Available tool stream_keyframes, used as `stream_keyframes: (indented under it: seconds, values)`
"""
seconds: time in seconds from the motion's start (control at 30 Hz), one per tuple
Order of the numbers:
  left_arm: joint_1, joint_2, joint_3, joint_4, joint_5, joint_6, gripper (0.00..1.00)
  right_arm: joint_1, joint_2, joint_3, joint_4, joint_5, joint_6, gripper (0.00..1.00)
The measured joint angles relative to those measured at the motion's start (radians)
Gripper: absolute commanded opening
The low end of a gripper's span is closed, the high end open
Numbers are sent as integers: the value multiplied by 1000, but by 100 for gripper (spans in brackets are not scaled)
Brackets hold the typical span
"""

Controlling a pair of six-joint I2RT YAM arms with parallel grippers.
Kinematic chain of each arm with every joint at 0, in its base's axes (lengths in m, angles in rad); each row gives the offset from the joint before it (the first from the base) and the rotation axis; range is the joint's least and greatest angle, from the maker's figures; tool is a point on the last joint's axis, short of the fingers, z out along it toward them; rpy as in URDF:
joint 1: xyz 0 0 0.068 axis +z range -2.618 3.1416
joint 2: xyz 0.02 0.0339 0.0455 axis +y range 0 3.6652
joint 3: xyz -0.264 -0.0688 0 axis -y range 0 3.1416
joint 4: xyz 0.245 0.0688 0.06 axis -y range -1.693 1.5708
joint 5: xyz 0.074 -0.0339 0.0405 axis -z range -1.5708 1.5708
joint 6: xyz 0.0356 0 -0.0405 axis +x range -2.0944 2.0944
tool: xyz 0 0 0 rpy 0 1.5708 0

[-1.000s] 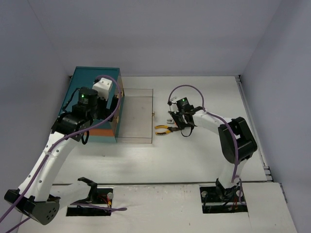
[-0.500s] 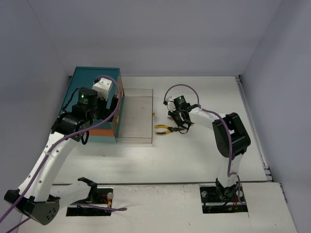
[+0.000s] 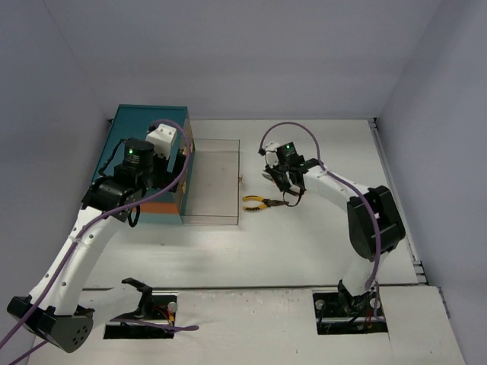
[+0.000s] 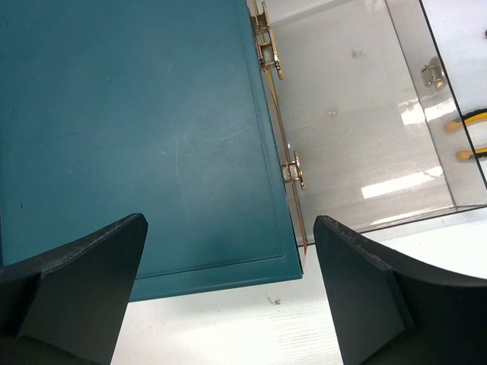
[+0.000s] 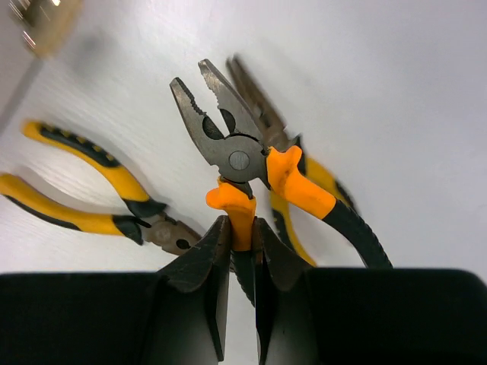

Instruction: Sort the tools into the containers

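White surface [image 3: 251,251] fills the overhead view, with the teal chest [image 3: 133,122] under the left end effector [image 4: 228,228]. Only that wrist camera shows its fingers spread wide with nothing between them, and a clear panel [image 4: 358,129] just to their right. Overhead, the right end effector [image 5: 240,228] hides its load. Its wrist view shows it clamped on one handle of the orange-handled pliers [image 5: 232,156]; they are lifted off the table. Yellow-handled pliers [image 5: 114,176] lie to its left, and a third pair [image 5: 255,95] sits half hidden behind.

A white table [image 3: 304,243] (scuffed along its near edge) stands enclosed by plain grey walls [image 3: 228,53].
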Motion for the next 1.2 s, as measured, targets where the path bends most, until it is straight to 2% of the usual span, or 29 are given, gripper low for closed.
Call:
stream_keyframes:
  seconds: [0.17, 0.3, 0.57, 0.77, 0.97, 1.07, 1.2]
  values:
    - [0, 8, 0, 0, -1, -1, 89, 46, -77, 145, -7, 14, 87, 0]
    - [-1, 16, 1, 0, -14, -2, 89, 129, -48, 273, 9, 17, 212, 0]
    - [-1, 19, 9, 0, -27, -32, 89, 302, 200, 483, 13, 47, 436, 1]
    - [-1, 19, 18, 1, -30, -52, 89, 354, 405, 572, 7, 30, 553, 3]
    - [-1, 19, 18, 1, -31, -61, 89, 342, 543, 613, 0, 3, 616, 25]
    - [-1, 19, 18, 1, -31, -62, 89, 339, 559, 623, 2, -6, 624, 37]
    - [-1, 19, 18, 1, -31, -62, 89, 337, 556, 642, 13, -12, 602, 42]
